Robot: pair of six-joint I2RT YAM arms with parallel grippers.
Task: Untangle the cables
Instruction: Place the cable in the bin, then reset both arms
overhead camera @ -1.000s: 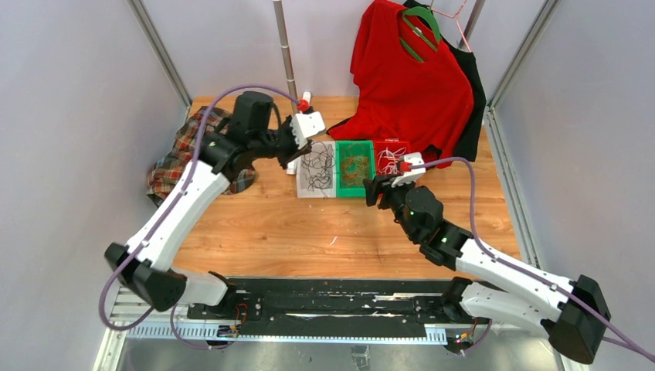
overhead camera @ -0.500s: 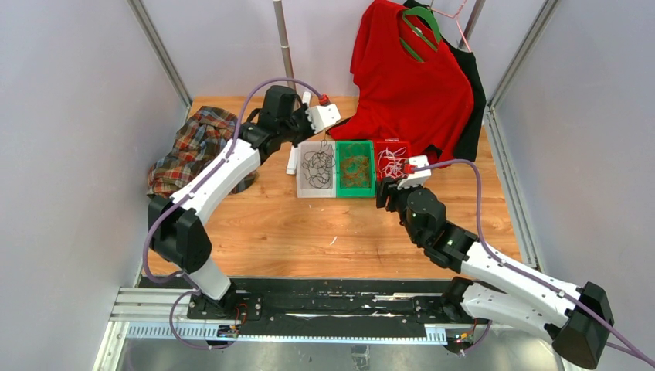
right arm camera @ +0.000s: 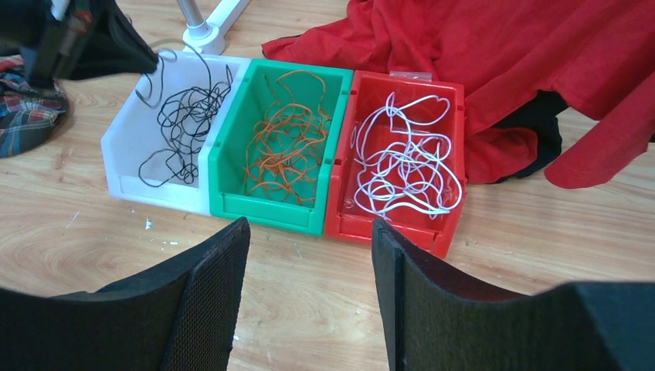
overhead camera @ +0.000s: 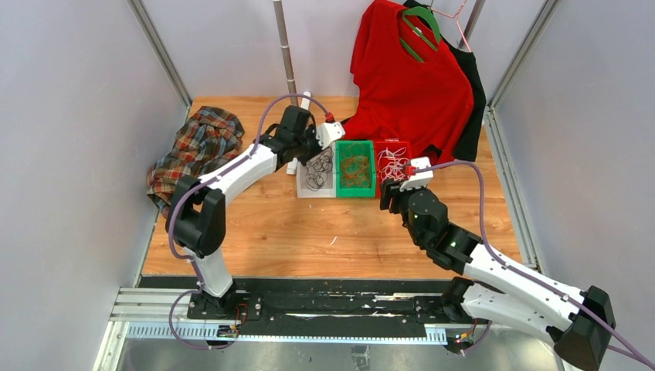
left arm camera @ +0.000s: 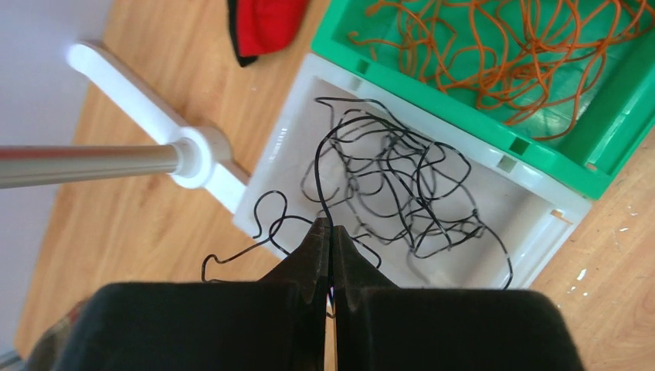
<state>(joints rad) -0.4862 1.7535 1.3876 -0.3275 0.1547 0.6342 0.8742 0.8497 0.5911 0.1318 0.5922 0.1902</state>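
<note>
Left gripper (left arm camera: 330,241) is pressed together, pinching one strand of the black cable (left arm camera: 402,185). The strand runs straight ahead from its tips, and the rest of the bunch lies just ahead in the white bin (left arm camera: 282,154). Orange cable (right arm camera: 282,147) and white cable (right arm camera: 402,166) lie further right, ahead of the right gripper (right arm camera: 309,255), which is spread and empty. Wooden table (right arm camera: 309,309) is flat, and room to lift is judged adequate.
</note>
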